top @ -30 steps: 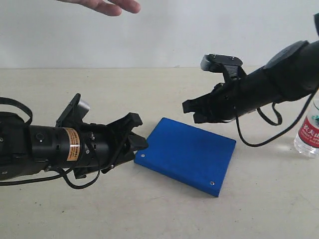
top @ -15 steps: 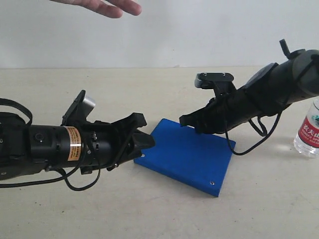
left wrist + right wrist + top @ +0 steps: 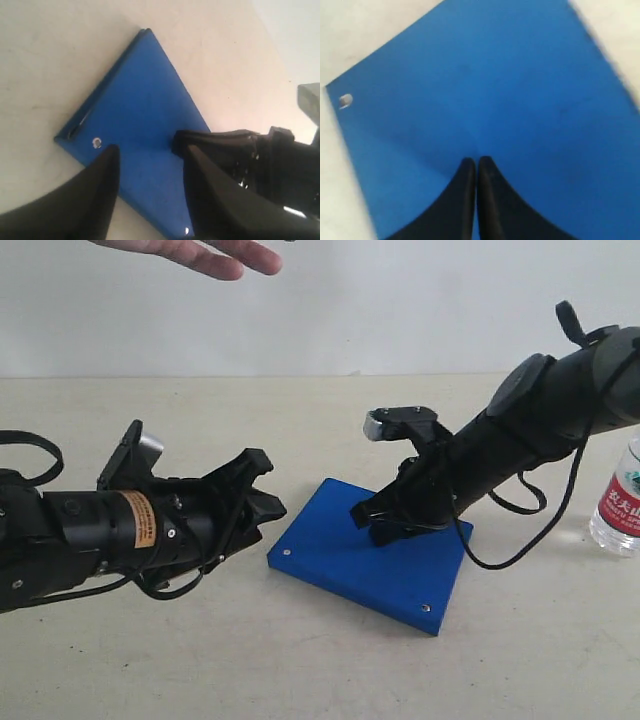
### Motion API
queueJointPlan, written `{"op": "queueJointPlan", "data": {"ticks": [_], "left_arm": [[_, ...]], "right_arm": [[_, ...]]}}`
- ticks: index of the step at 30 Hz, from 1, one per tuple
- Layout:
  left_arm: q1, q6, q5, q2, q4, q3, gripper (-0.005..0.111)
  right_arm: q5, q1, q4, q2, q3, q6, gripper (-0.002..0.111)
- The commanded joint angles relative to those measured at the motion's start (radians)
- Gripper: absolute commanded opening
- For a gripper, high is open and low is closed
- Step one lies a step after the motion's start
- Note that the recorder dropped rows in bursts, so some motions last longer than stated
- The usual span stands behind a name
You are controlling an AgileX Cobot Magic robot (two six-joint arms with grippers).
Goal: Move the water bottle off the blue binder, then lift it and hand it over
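Black cylindrical left arm [image 3: 70, 540], orange label band [image 3: 133, 519], black right arm [image 3: 545, 420], looping black cables [image 3: 490, 566], tapered black fingers [image 3: 466, 200]

Water bottle [image 3: 618, 505] — cut off by right edge.

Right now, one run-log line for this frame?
water bottle: on table, off binder | right gripper: shut, over binder | left gripper: open, beside binder corner

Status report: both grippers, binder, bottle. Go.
Left gripper open, beside blue binder corner. Right gripper shut, tips low over binder top. Water bottle off binder, upright, far right. Person's hand above; nothing on binder.
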Motion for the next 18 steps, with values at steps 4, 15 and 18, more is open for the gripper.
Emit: {"op": "queueJointPlan", "data": {"ticks": [4,15,18], "left_arm": [[0.001,-0.005,0.005,-0.020,-0.070,0.081,0.040],[0.001,-0.003,-0.125,-0.020,-0.065,0.133,0.040],[0.001,0.052,-0.125,-0.020,-0.147,0.133,0.040]], "right_arm": [[-0.381,-0.005,-0.098,0.017,0.012,0.042,0.000],[0.182,-0.005,-0.259,0.036,0.001,0.023,0.000],[0.339,-0.005,-0.165,0.036,0.001,-0.095,0.000]]}}
